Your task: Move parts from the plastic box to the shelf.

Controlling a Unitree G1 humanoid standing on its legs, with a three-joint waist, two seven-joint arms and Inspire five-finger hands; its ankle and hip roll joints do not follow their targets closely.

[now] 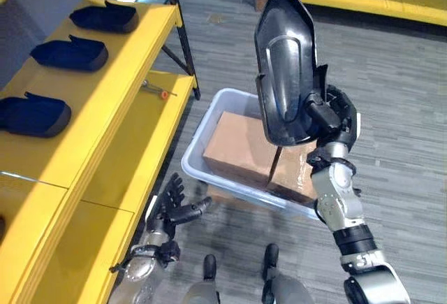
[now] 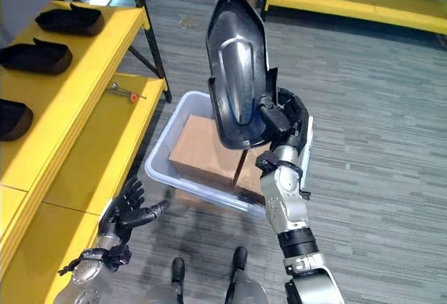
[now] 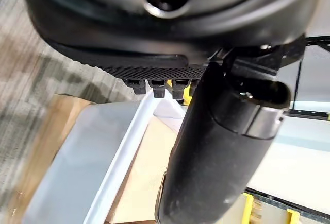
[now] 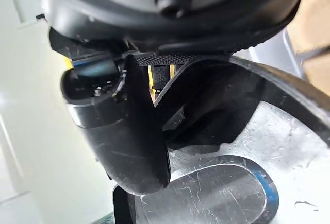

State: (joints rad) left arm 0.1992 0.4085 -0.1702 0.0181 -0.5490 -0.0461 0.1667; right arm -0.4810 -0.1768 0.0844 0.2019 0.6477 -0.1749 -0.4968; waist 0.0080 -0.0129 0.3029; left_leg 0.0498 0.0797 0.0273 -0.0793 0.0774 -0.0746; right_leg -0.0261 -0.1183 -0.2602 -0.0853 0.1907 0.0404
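Holding a glossy black molded part (image 1: 285, 66) upright above the plastic box (image 1: 209, 126), the right hand (image 1: 334, 119) had its fingers curled around the part's lower edge. The part was long, curved and tapered at its top. The left hand (image 1: 171, 206) hung low beside the yellow shelf (image 1: 105, 101), fingers spread and empty.
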